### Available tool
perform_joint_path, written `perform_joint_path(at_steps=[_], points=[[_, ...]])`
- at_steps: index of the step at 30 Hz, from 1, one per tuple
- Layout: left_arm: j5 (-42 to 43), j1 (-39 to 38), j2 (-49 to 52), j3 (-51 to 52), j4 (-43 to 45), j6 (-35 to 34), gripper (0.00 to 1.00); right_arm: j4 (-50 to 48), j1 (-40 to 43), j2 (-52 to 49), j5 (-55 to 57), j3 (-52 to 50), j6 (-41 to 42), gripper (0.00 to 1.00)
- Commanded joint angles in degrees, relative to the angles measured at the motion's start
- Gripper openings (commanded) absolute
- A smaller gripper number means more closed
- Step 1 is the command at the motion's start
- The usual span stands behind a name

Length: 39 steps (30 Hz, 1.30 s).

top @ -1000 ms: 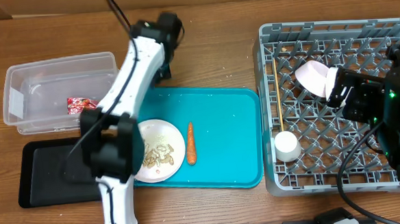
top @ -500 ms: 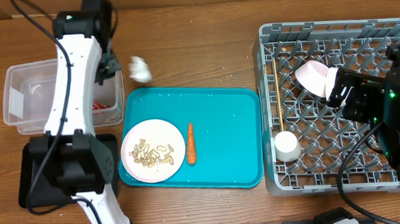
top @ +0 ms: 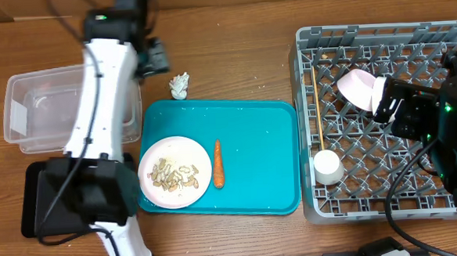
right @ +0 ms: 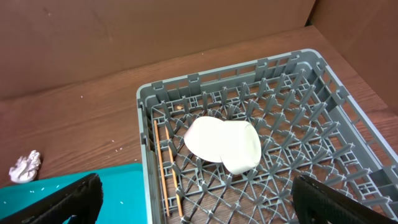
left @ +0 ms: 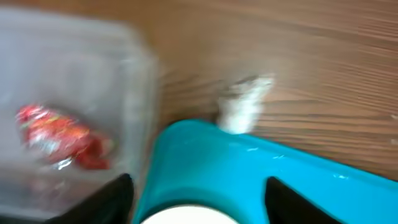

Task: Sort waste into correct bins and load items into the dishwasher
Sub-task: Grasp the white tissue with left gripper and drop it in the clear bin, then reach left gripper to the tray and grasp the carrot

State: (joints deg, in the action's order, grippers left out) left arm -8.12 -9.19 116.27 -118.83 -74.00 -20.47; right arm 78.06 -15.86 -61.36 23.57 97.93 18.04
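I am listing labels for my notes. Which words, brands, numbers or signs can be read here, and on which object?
None can be read.
The red snack wrapper in the clear tub may carry print, but it is too blurred to tell.
The dish rack, teal tray and plate show no text.

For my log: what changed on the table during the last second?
The left arm swung from over the teal tray toward the clear tub. The white tissue came into view and now lies on the table by the tray's far edge, outside the tub. Plate, carrot, cup, bowl and right arm stayed put.
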Motion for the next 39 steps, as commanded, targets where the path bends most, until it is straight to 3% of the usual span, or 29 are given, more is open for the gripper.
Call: perform_joint_path(at_steps=[1,6,16,18,20,21,26,33,39], points=[[-2.34,-4.7,3.06,-0.37,2.8,1.57,0.79,-0.11,-0.15,0.11,0.81,0.5,0.44,1.0],[-2.75,-5.4,10.6,-0.37,5.9,0.26,0.79,-0.11,-0.15,0.11,0.83,0.5,0.44,1.0],[-3.78,-5.09,19.96,-0.37,6.6,1.38,0.67,-0.11,-0.15,0.11,0.81,0.5,0.44,1.0],[-3.87,-5.05,20.63,-0.37,6.73,1.38,0.57,-0.11,-0.15,0.11,0.81,0.5,0.44,1.0],[-3.89,-5.03,20.74,-0.37,6.82,1.38,0.32,-0.11,-0.15,0.11,0.81,0.5,0.44,1.0],[-3.91,-5.05,20.7,-0.48,6.84,1.4,0.24,-0.09,-0.15,0.11,0.81,0.5,0.44,1.0],[-3.91,-5.03,19.37,-4.44,4.57,2.69,0.04,-0.11,-0.15,0.11,0.81,0.5,0.44,1.0],[-5.01,-4.98,14.86,-17.27,-6.19,2.36,0.04,-0.11,-0.15,0.11,0.81,0.5,0.44,1.0],[-13.25,-1.97,9.86,-20.83,-21.0,-9.6,0.04,-0.11,-0.15,0.11,0.81,0.5,0.44,1.0]])
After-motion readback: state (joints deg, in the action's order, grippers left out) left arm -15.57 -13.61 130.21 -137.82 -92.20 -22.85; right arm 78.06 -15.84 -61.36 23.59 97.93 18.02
